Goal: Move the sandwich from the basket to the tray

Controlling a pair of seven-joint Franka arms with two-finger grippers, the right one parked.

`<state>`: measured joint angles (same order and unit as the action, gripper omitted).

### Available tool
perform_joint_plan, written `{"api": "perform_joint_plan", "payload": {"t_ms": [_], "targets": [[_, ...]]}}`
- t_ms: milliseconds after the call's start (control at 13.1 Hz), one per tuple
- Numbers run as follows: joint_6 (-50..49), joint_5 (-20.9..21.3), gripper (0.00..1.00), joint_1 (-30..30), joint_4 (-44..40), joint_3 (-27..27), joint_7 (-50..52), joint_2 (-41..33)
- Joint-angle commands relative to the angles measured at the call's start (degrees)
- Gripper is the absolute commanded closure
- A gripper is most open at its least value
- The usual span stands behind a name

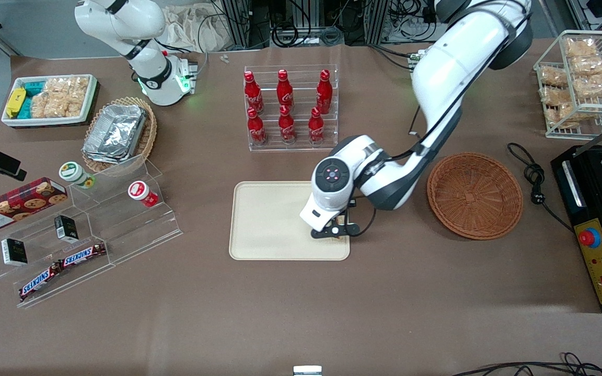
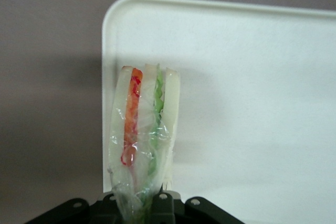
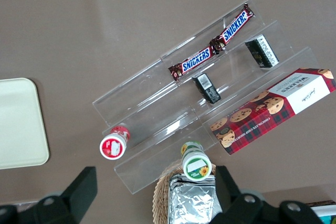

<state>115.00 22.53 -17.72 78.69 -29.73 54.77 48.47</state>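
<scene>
The sandwich, a clear-wrapped wedge with pale bread and orange and green layers, hangs upright between my gripper's jaws. It is just above a corner of the cream tray. In the front view my gripper is shut on the sandwich over the corner of the tray that is nearest the camera and nearest the basket; the arm hides the sandwich there. The reddish-brown wicker basket stands beside the tray, toward the working arm's end, with nothing in it.
A clear rack of red cola bottles stands farther from the camera than the tray. An acrylic stepped stand with snacks lies toward the parked arm's end. A black appliance, a cable and a white wire rack lie toward the working arm's end.
</scene>
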Motion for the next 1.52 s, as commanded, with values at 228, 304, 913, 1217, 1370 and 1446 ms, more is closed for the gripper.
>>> {"api": "perform_joint_plan", "payload": {"t_ms": [228, 304, 913, 1217, 1370, 1446], "targets": [[-1.0, 1.1, 0.37, 0.2, -2.3, 0.1, -0.4, 2.1], [-1.0, 1.1, 0.14, 0.2, -2.3, 0.1, 0.0, 2.1], [-8.7, 0.4, 0.0, 8.0, -3.5, 0.0, -0.5, -11.5], [-17.3, -2.4, 0.0, 15.2, -2.4, 0.0, -1.0, -21.6], [-17.9, -7.0, 0.0, 18.7, 1.2, 0.5, -8.2, -27.0], [-17.7, -9.9, 0.0, 18.4, 4.8, 4.4, -13.1, -30.4]]}}
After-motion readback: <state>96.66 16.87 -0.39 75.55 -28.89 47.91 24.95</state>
